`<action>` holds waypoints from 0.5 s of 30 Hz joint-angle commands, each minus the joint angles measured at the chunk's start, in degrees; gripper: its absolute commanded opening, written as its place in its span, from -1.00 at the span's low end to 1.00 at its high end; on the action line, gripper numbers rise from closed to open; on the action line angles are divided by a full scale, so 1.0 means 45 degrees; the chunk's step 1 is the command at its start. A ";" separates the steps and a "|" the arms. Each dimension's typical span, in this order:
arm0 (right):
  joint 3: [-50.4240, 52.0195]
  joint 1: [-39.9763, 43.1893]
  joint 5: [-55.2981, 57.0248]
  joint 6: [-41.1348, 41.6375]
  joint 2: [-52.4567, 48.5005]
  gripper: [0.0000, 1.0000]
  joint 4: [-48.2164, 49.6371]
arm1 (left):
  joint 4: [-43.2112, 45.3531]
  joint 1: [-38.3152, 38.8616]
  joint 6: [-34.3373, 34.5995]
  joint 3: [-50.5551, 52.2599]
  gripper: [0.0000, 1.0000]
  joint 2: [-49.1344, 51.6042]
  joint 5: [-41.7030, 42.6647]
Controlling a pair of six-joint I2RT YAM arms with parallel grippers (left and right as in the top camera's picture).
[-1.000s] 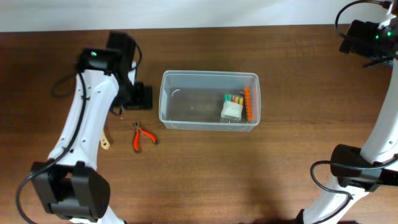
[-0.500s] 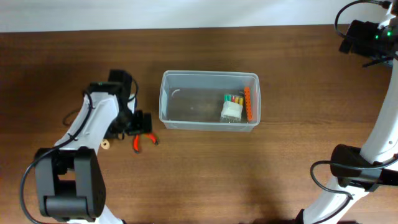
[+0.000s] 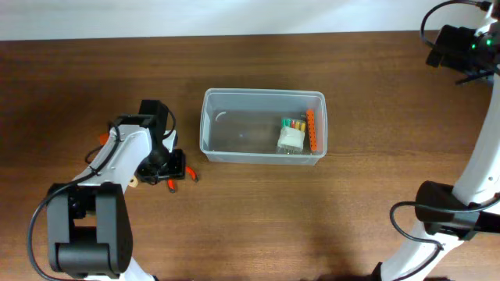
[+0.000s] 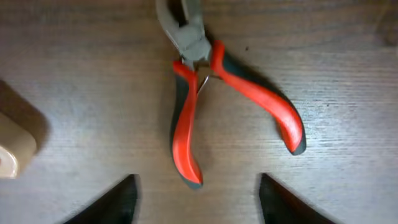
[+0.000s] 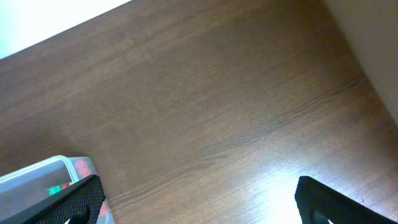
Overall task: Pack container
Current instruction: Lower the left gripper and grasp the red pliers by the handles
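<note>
- Left wrist view: red-handled metal pliers (image 4: 186,124) are framed by the left gripper (image 4: 198,194), jaws parted, seemingly for grasping.
- Away from the clear plastic rectangular container (image 3: 205,125), the right gripper (image 5: 199,205) is parked open, empty.

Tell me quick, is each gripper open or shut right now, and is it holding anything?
Left gripper: open, right at the pliers, holding nothing.
Right gripper: open, holding nothing.
</note>
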State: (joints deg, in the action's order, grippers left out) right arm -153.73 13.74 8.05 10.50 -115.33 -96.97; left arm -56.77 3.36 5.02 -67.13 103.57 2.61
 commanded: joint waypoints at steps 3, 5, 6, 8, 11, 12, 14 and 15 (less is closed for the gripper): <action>-0.0015 0.0044 -0.0019 0.0005 0.0058 0.97 -0.0073 | 0.0481 -0.0034 -0.0180 0.0160 -0.19 -0.0282 0.0146; -0.0015 0.0044 -0.0019 0.0010 0.0058 0.97 -0.0073 | 0.0641 -0.0034 -0.0180 0.0165 -0.21 -0.0282 0.0146; -0.0015 0.0044 -0.0019 0.0005 0.0058 0.97 -0.0073 | 0.0714 -0.0034 -0.0180 0.0165 -0.22 -0.0282 0.0146; -0.0015 0.0044 -0.0019 0.0005 0.0058 0.97 -0.0073 | 0.0782 -0.0034 -0.0180 0.0175 -0.29 -0.0282 0.0146; -0.0015 0.0044 -0.0019 0.0010 0.0058 0.97 -0.0078 | 0.0996 -0.0034 -0.0175 0.0306 -0.33 -0.0282 0.0146; -0.0015 0.0044 -0.0019 0.0010 0.0058 0.97 -0.0073 | 0.1064 -0.0034 -0.0175 0.0379 -0.33 -0.0282 0.0141; -0.0015 0.0044 -0.0019 0.0005 0.0058 0.98 -0.0078 | 0.1268 -0.0034 -0.0175 0.0641 -0.32 -0.0282 0.0141; -0.0015 0.0044 -0.0019 0.0005 0.0058 0.97 -0.0078 | 0.1365 -0.0034 -0.0175 0.0797 -0.31 -0.0282 0.0141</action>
State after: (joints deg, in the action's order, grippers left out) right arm -153.73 13.74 8.05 10.50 -115.33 -96.97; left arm -51.27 3.36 4.69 -65.54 103.50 2.81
